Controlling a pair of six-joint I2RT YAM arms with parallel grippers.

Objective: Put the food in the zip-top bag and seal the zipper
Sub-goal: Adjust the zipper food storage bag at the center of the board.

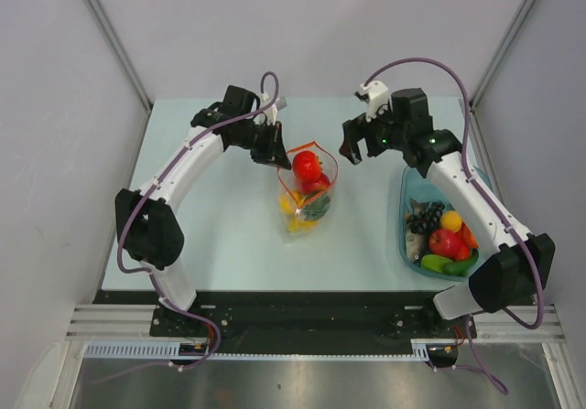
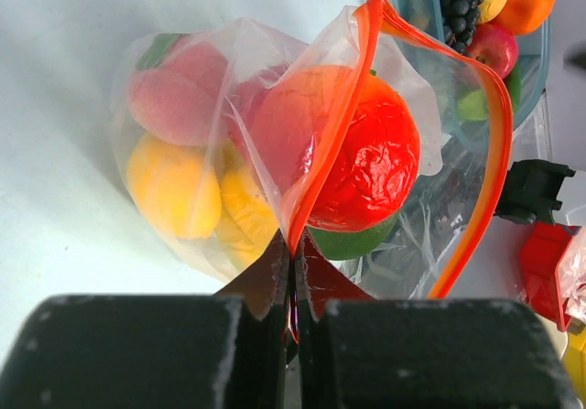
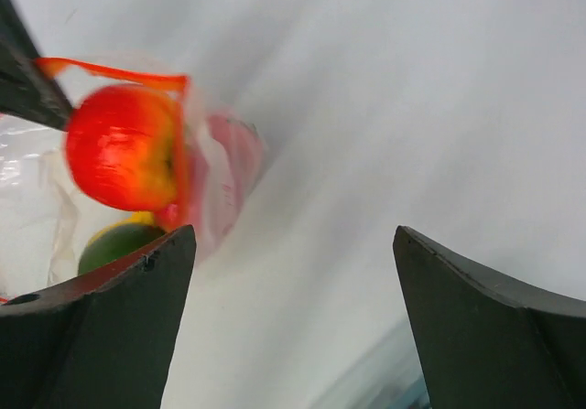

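**Q:** Left hand: state?
**A:** My left hand [image 2: 293, 276] is pinched tight on the zipper [image 2: 322, 153], at one corner of the bag [image 1: 308, 209]. The orange strip runs down between my two fingers.

**Q:** Right hand?
**A:** My right hand [image 1: 353, 149] stands wide, with nothing between the fingers. It hangs over the bench [image 1: 220, 235], near the bag's right side and apart from it.

**Q:** Where is the bag?
**A:** On the bench between my two arms, nearer the left one. Its mouth is unsealed: the zipper's two halves part into an open loop.

**Q:** And the food?
**A:** Part of it is in the bag. A tomato [image 2: 371, 157] sits at the mouth, inside the loop. A peach [image 2: 174, 93] and two yellow pieces [image 2: 174, 185] lie deeper in, and a green piece [image 2: 352, 242] is beneath the tomato. The rest is in the tub [image 1: 404, 235] at the bench's right side, well apart from the bag: grapes [image 1: 423, 217], a red fruit, a yellow one, an orange one and green pieces.
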